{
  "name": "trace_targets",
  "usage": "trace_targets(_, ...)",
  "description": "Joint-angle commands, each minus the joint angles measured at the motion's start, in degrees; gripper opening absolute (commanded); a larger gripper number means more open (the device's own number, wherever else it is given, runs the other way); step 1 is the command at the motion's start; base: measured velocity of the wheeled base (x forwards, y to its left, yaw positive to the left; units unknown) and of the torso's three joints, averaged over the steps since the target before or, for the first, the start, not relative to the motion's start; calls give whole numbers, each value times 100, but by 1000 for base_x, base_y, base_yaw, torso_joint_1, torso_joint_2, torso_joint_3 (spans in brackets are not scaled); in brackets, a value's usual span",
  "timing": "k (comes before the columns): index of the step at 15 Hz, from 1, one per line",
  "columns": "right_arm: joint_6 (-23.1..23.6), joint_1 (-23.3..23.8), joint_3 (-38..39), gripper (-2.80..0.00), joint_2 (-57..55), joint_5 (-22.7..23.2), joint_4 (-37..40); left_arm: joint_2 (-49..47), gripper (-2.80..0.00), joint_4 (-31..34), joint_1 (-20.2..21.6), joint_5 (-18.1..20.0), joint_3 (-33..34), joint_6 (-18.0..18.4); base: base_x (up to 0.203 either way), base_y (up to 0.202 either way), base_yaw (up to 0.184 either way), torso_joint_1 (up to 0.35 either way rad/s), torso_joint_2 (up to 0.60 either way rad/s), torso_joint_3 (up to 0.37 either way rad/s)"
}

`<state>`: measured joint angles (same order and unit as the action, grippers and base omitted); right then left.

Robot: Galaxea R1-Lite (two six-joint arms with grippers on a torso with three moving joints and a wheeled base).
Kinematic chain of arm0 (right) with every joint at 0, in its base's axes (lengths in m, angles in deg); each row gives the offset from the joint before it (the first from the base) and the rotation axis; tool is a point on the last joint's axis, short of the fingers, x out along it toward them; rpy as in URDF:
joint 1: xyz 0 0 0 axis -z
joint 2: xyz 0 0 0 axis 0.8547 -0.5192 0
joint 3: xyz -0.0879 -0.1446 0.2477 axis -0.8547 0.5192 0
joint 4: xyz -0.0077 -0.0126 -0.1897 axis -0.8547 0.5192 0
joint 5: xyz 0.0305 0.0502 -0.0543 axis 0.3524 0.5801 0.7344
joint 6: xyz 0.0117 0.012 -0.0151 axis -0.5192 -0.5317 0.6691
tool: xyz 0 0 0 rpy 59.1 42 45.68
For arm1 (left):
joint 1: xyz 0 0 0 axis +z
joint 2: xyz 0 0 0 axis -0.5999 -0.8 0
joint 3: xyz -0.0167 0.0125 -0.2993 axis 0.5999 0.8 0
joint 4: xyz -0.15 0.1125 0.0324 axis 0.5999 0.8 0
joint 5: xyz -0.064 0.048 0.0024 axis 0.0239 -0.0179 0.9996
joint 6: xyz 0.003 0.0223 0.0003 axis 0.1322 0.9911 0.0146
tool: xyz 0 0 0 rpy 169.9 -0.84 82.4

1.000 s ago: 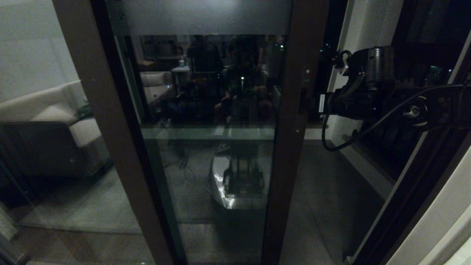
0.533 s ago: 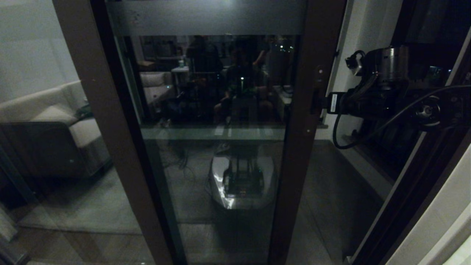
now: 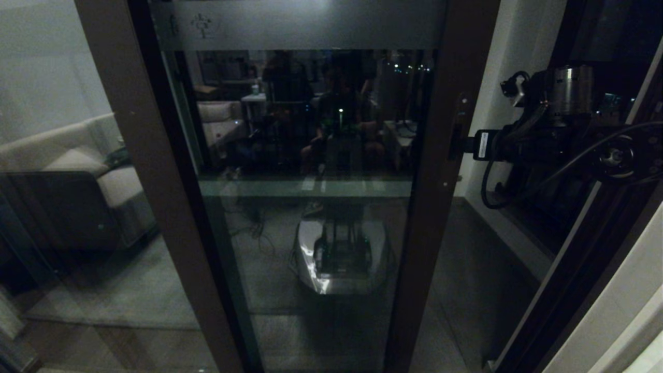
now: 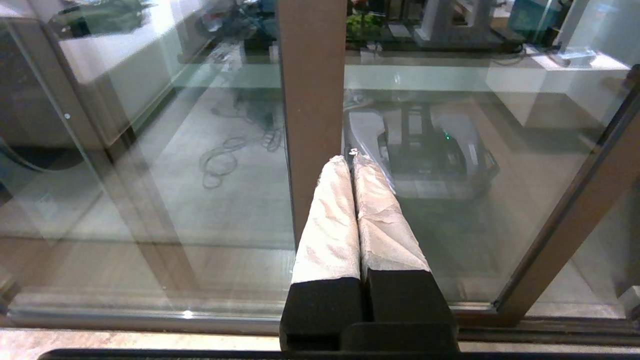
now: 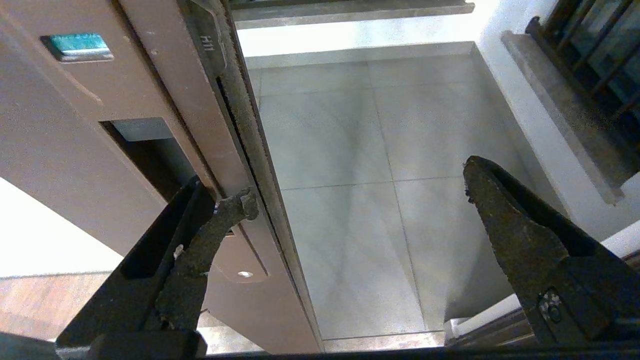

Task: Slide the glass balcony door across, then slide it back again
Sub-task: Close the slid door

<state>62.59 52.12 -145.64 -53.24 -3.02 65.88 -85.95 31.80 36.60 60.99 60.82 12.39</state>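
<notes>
The glass balcony door (image 3: pixel 440 171) fills the middle of the head view, with a frosted top band (image 3: pixel 311 23) bearing a character. My right gripper (image 3: pixel 458 142) is at the recessed handle on the door's right stile. In the right wrist view the right gripper (image 5: pixel 357 185) is open: one finger (image 5: pixel 220 215) hooks into the handle slot (image 5: pixel 150 155), the other finger (image 5: pixel 500 210) hangs free over the balcony floor. The left gripper (image 4: pixel 350 159) is shut on nothing, low down, pointing at a brown stile (image 4: pixel 310 100); it does not show in the head view.
A white wall and a dark barred window (image 3: pixel 595 31) stand to the right of the door, with a sill (image 5: pixel 560 115) below. Grey floor tiles (image 5: pixel 350 150) lie in the gap. The dark door jamb (image 3: pixel 570 290) runs along the right. A sofa (image 3: pixel 77 171) shows through the glass at left.
The door's right stile has slid to the right, narrowing the gap to the wall. My right gripper moved right with it, still hooked in the handle.
</notes>
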Motion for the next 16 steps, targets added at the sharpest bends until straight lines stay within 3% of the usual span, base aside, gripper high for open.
trace_targets(1, 6, 126, 105, 0, -17, -7, -142, 1, -280, 0, 0, -6, 0, 0, 0, 0, 0, 0, 0, 0)
trace_targets(16, 127, 567, 271, 0, -10, 152, -284, 1, -280, 0, 0, 0, 0, 0, 0, 0, 0, 0, 0, 0)
